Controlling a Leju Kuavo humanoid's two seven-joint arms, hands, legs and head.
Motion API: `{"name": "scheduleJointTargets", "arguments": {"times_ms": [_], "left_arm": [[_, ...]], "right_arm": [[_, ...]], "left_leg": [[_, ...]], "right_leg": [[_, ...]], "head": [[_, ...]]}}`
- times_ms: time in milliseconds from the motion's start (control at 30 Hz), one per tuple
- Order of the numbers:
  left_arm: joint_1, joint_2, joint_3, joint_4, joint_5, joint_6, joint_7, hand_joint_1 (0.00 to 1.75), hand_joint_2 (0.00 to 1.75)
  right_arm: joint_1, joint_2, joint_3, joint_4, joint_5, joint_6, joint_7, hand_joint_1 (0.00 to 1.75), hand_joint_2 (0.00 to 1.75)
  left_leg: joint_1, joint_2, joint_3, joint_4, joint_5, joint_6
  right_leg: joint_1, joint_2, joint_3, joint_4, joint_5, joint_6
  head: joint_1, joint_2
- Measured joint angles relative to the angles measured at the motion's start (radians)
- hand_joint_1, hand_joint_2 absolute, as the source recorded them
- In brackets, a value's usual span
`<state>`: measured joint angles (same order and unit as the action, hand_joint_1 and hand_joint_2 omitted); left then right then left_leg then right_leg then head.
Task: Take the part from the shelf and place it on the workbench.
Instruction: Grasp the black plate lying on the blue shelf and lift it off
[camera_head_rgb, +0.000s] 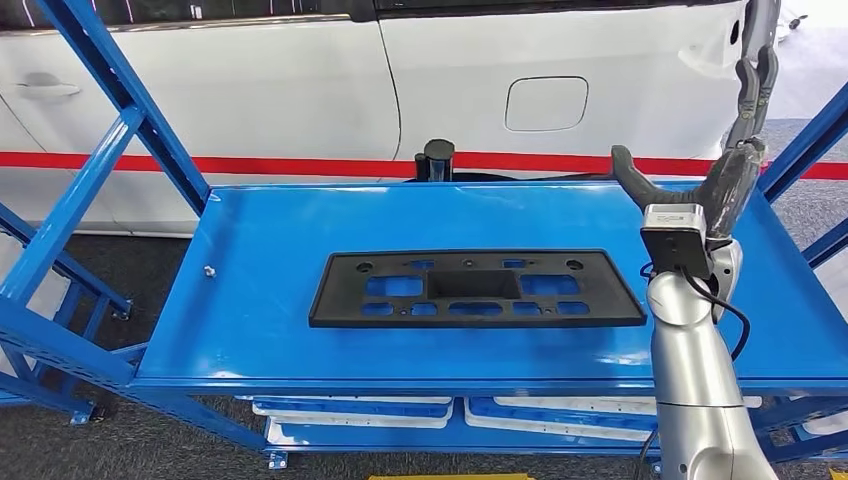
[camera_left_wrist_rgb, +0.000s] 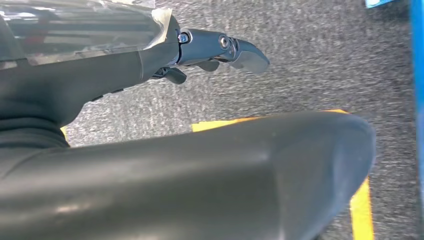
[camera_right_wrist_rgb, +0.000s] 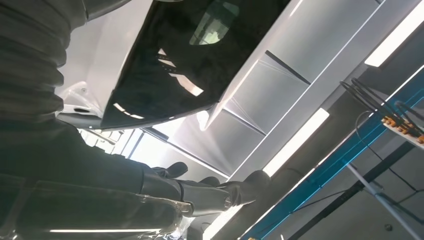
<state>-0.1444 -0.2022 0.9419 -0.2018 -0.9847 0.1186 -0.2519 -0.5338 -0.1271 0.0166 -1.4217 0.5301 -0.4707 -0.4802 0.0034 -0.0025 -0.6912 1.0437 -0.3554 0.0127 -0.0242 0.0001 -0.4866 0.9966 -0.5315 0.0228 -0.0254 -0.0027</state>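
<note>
Fingers (camera_head_rgb: 752, 85) of the right hand (camera_head_rgb: 728, 175) stand spread and pointing up, thumb splayed off toward the part, with nothing between them; the hand hangs raised above the far right end of the shelf (camera_head_rgb: 260, 300). Down at the robot's side the left hand (camera_left_wrist_rgb: 200, 50) holds nothing either, its fingers (camera_left_wrist_rgb: 247, 52) reaching out loosely over grey carpet (camera_left_wrist_rgb: 310, 65) and a yellow floor line (camera_left_wrist_rgb: 360, 205).

The part (camera_head_rgb: 475, 288), a flat black plate with cut-outs, lies well below the right fingertips and off to their thumb side, flat on the middle of the shelf and untouched. I judge the task is at its reach stage, with no grasp begun. The next move calls for the right hand to turn palm down and come low toward the near end of the part; being wide and thin, it will likely need a pinch on an edge or through a cut-out.

The shelf is smooth, glossy blue metal, so the part may slide when nudged. Blue uprights (camera_head_rgb: 120, 110) frame it at both ends, close beside the raised fingers. Beyond them stands a white car (camera_head_rgb: 450, 80) behind a red barrier belt. The workbench is not something I can make out
</note>
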Motion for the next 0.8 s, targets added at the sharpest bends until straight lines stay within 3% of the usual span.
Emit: {"name": "scheduleJointTargets", "arguments": {"times_ms": [167,233,300,333,367,400,467,533,600,667,800], "left_arm": [[-0.004,0.0,0.001,0.0,0.001,-0.001,-0.006,0.0,0.0],[-0.006,0.0,0.001,0.0,0.002,-0.002,-0.007,0.0,0.0],[-0.008,0.0,0.001,0.0,0.003,-0.003,-0.009,0.0,0.0],[-0.008,0.0,0.001,0.0,0.003,-0.004,-0.009,0.0,0.0],[-0.008,0.0,0.002,0.0,0.003,-0.004,-0.009,0.0,0.0],[-0.008,0.0,0.002,0.0,0.003,-0.004,-0.009,0.0,0.0],[-0.008,0.0,0.002,0.0,0.003,-0.004,-0.009,0.0,0.0],[-0.008,0.0,0.003,0.0,0.003,-0.004,-0.009,0.0,0.0],[-0.008,0.001,0.004,0.0,0.003,-0.004,-0.009,0.0,0.0],[-0.008,0.001,0.004,0.0,0.003,-0.004,-0.009,0.0,0.0],[-0.007,0.003,0.008,0.0,0.004,-0.004,-0.011,0.0,0.0]], "right_arm": [[0.005,-0.001,0.001,-0.01,0.019,0.002,0.002,0.0,1.75],[0.007,-0.003,0.002,-0.016,0.038,0.005,0.006,0.0,1.75],[0.015,-0.004,0.006,-0.022,0.06,0.006,0.013,0.0,1.75],[0.022,-0.005,0.008,-0.027,0.069,0.006,0.017,0.0,1.75],[0.027,-0.005,0.01,-0.032,0.077,0.006,0.021,0.0,1.75],[0.03,-0.006,0.012,-0.039,0.084,0.006,0.023,0.0,1.75],[0.031,-0.007,0.018,-0.056,0.096,0.006,0.028,0.0,1.75],[0.033,-0.008,0.027,-0.07,0.104,0.006,0.032,0.0,1.75],[0.035,-0.008,0.033,-0.08,0.106,0.006,0.034,0.0,1.75],[0.036,-0.008,0.038,-0.086,0.107,0.006,0.034,0.0,1.75],[0.036,-0.009,0.049,-0.089,0.102,0.006,0.035,0.0,1.75]], "left_leg": [[-0.009,-0.006,0.032,-0.044,-0.022,0.026],[-0.008,-0.007,0.046,-0.056,-0.025,0.038],[-0.01,-0.009,0.05,-0.057,-0.03,0.047],[-0.012,-0.011,0.052,-0.056,-0.033,0.049],[-0.012,-0.013,0.055,-0.056,-0.036,0.049],[-0.012,-0.016,0.059,-0.055,-0.039,0.048],[-0.014,-0.02,0.067,-0.051,-0.047,0.041],[-0.018,-0.023,0.069,-0.045,-0.055,0.035],[-0.021,-0.024,0.068,-0.043,-0.057,0.042],[-0.022,-0.024,0.07,-0.048,-0.055,0.051],[-0.023,-0.024,0.074,-0.057,-0.049,0.054]], "right_leg": [[0.002,-0.004,-0.004,0.005,-0.02,0.025],[0.004,-0.004,-0.056,0.101,-0.059,0.018],[0.007,-0.002,-0.146,0.244,-0.097,0.012],[0.007,-0.001,-0.181,0.286,-0.1,0.015],[0.007,-0.001,-0.197,0.291,-0.085,0.023],[0.006,-0.001,-0.193,0.252,-0.052,0.033],[0.005,-0.001,-0.145,0.109,0.03,0.052],[0.004,0.0,-0.109,0.018,0.076,0.046],[0.003,0.002,-0.103,0.008,0.083,0.032],[0.002,0.002,-0.103,0.006,0.084,0.03],[0.002,0.003,-0.105,0.004,0.085,0.03]], "head": [[0.003,0.0],[0.007,0.0],[0.01,0.0],[0.01,0.0],[0.01,0.0],[0.01,0.0],[0.012,0.0],[0.012,0.0],[0.011,0.0],[0.011,0.0],[0.011,0.0]]}}
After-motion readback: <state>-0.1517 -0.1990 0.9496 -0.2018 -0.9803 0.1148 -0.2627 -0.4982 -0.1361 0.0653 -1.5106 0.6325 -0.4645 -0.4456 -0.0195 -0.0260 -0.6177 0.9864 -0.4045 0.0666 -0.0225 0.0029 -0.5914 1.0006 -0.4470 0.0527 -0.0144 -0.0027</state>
